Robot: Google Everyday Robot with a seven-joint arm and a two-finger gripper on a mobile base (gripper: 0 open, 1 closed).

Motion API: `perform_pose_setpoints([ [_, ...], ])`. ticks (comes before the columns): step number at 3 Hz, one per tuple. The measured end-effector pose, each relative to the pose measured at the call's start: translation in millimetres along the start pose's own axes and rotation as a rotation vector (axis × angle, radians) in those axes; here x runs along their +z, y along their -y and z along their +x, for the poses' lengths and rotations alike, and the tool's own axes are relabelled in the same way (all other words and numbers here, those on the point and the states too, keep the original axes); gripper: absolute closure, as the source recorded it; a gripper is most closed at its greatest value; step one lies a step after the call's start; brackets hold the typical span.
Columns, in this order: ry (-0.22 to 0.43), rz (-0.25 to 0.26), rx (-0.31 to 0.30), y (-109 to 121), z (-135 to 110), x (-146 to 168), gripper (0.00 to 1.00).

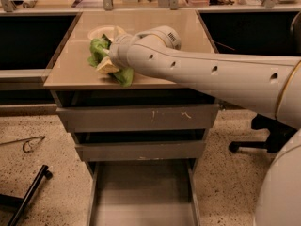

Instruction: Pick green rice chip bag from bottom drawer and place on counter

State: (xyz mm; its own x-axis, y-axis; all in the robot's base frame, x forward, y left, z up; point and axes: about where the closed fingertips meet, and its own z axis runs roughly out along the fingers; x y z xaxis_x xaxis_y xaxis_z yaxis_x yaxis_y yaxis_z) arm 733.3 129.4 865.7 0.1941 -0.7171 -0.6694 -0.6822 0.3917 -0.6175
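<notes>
Smooth cream arm [211,79] with small dark holes [214,69] and gold ring [284,91], gripper [108,62] over the counter [188,32]

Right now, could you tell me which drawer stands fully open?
The bottom drawer: its flat floor shows, while the two upper drawers show only fronts. The gripper is at the green rice chip bag on the counter.

Warm, dimmish overhead light. A soft sheen lies on the counter [155,27] at upper middle, where the gripper [112,62] sits beneath the pale, evenly lit arm [211,74]. The drawer gaps [136,98] fall black.
</notes>
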Motion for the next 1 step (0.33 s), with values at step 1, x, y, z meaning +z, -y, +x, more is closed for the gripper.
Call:
perform_pose_setpoints([
  [1, 0.000, 0.000, 0.000, 0.0, 0.0, 0.0, 0.00],
])
